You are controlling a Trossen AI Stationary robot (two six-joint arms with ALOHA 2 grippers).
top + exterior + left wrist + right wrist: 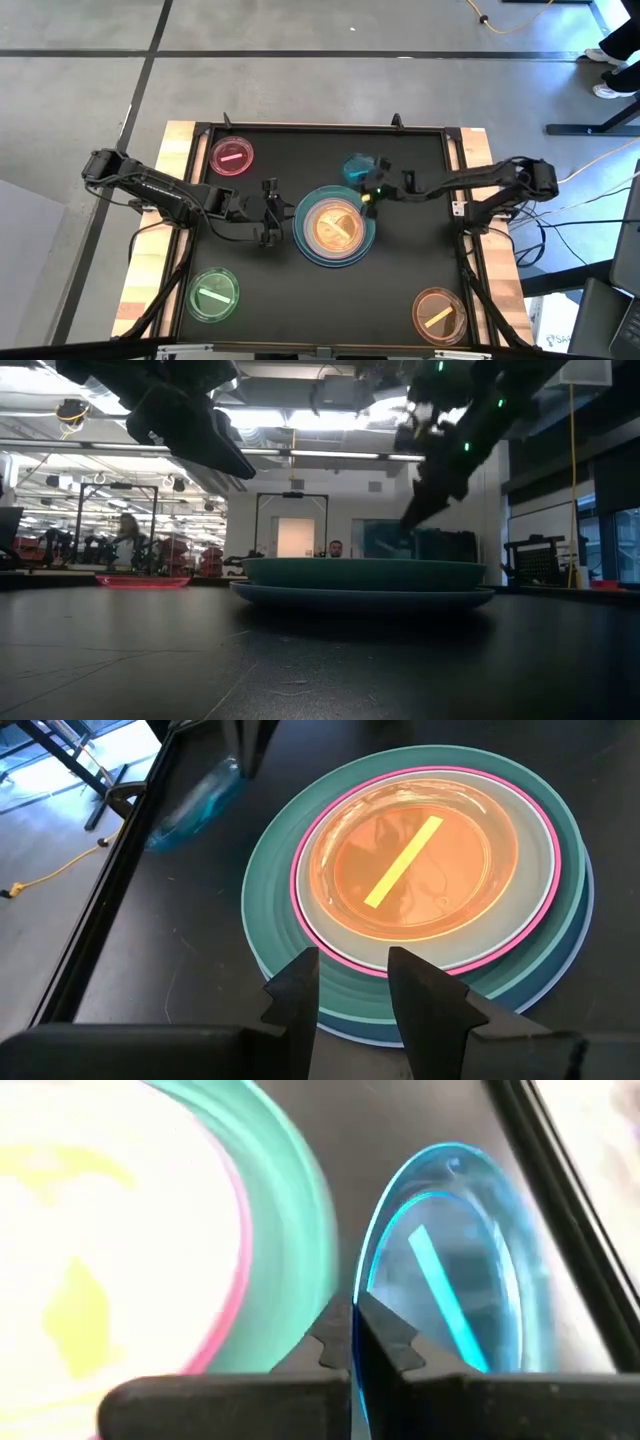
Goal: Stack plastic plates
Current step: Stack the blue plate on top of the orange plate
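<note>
A stack of plates (335,228) sits mid-table: blue-grey at the bottom, then dark green, pale mint and pink, with a translucent orange dish (415,865) on top. My right gripper (372,190) is just beyond the stack's far right edge. It is shut on a translucent blue dish (450,1270), which also shows in the high view (358,168). My left gripper (352,975) is open and empty. It hangs above the table at the stack's left edge (275,212), pointing at the stack. My right gripper pinches the blue dish's rim (358,1315) between its two fingers, only at the edge nearest the wrist. The dish stands steeply tilted, stretching away from the fingers. The stack hides whether its far edge touches the table.
A translucent pink dish (232,157) lies at the far left, a green one (213,294) at the near left and an orange-brown one (439,314) at the near right. A raised frame (320,128) borders the black table top.
</note>
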